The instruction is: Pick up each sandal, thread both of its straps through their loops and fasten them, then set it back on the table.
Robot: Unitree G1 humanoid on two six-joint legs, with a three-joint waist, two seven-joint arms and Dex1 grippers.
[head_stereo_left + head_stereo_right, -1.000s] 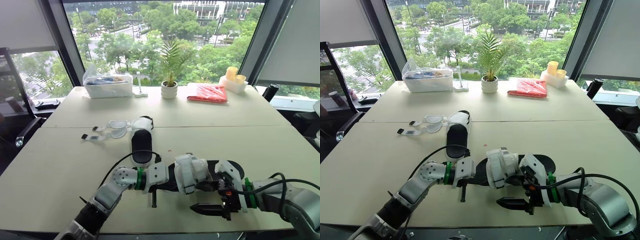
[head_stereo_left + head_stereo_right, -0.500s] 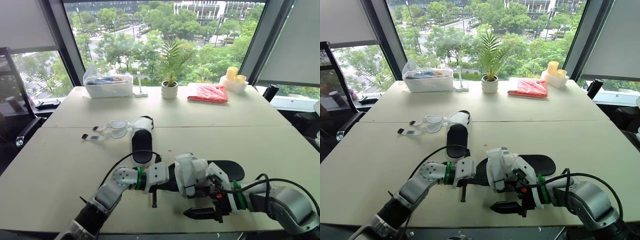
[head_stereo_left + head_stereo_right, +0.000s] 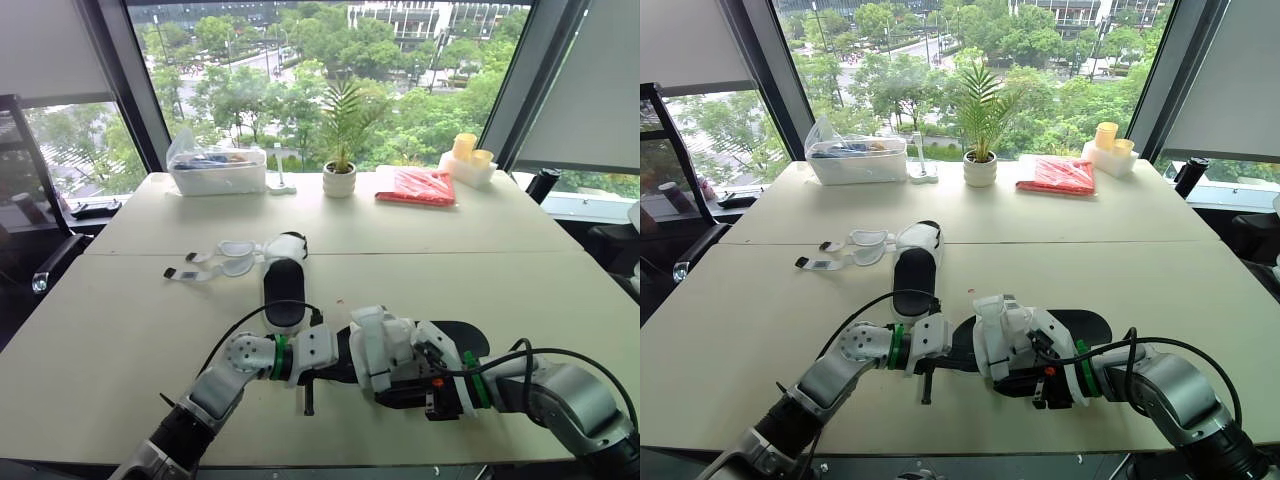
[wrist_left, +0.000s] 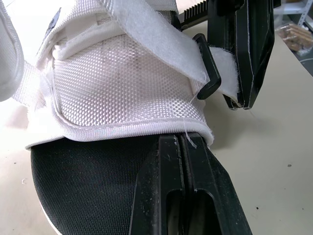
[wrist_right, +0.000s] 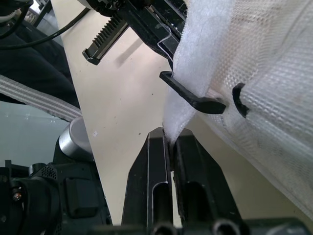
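Note:
A sandal with a black sole (image 3: 458, 336) and white mesh upper (image 3: 378, 343) is held near the table's front edge. My left gripper (image 4: 184, 143) is shut on the sole's rim just below the upper. At the sandal's near side, my right gripper (image 5: 171, 138) is shut on the end of a white strap (image 4: 226, 73) that comes out of a black loop (image 4: 208, 68). The second sandal (image 3: 283, 290) lies further back on the table, with its white straps (image 3: 215, 262) spread out to its left.
Along the far edge stand a clear plastic box (image 3: 215, 170), a small potted plant (image 3: 339, 178), a red packet (image 3: 415, 186) and yellow cups on a white holder (image 3: 467, 158). A black device (image 3: 95, 208) lies at the far left corner.
My right gripper has moved down a little, and its fingers have gone from wide open to shut on the strap end. The left gripper has kept its hold.

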